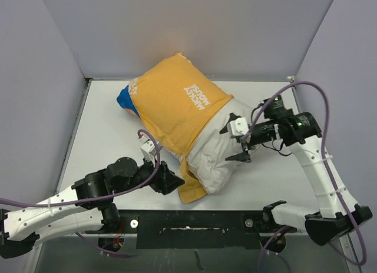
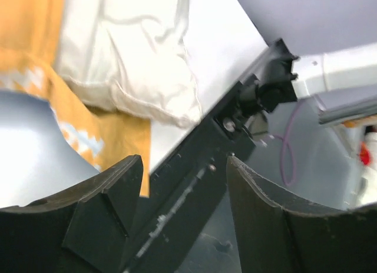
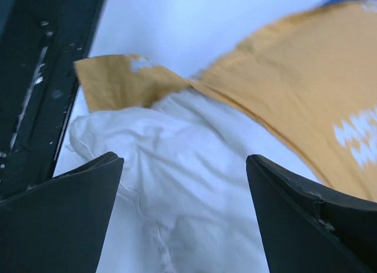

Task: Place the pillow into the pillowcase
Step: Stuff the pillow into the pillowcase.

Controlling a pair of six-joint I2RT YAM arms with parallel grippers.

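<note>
The pillowcase (image 1: 174,99) lies mustard-yellow side up with white lettering, a bit of blue showing at its far left. It covers the far part of the white pillow (image 1: 218,152), whose near right end sticks out. My left gripper (image 1: 171,179) is open and empty beside the case's near flap (image 1: 189,187); that flap (image 2: 118,135) and the pillow corner (image 2: 141,79) show in the left wrist view. My right gripper (image 1: 240,140) is open at the pillow's right edge, with white pillow (image 3: 188,190) between its fingers and the case edge (image 3: 283,90) beyond.
Grey enclosure walls stand at the left, back and right of the white table (image 1: 106,137). A black mounting rail (image 1: 188,223) runs along the near edge, also in the left wrist view (image 2: 194,173). A purple cable (image 1: 321,120) loops over the right arm.
</note>
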